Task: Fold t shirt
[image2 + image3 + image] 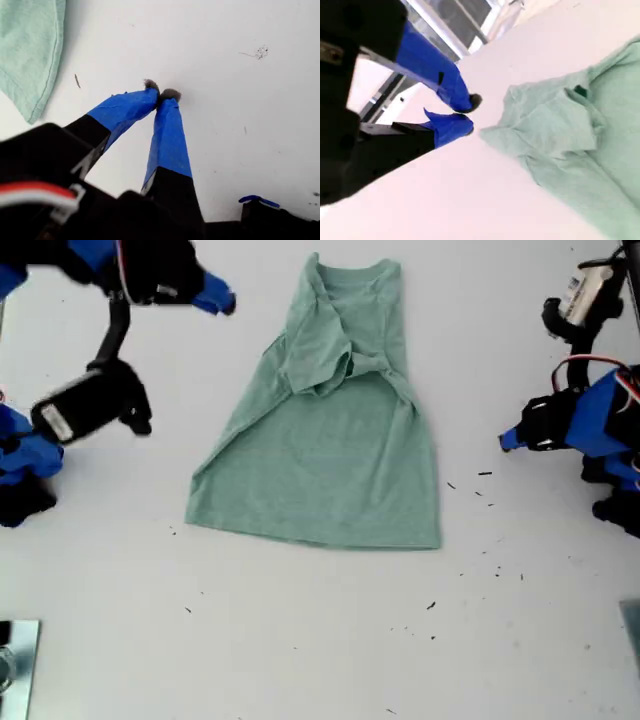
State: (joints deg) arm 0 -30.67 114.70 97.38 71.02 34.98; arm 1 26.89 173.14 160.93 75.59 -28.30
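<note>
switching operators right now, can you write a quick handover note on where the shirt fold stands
My first claw: shut, empty, over bare table just off the shirt's bottom corner, at the exterior view's right.
My second claw: tips close together, nothing between them, raised off the table near the collar end, at the exterior view's upper left.
The t shirt lies on the white table, collar toward the exterior view's top, hem toward its bottom.
Done: both sleeves are folded in over the chest, bunched rather than flat.
Left: smooth the sleeves and fold the body; neither claw holds cloth.
</note>
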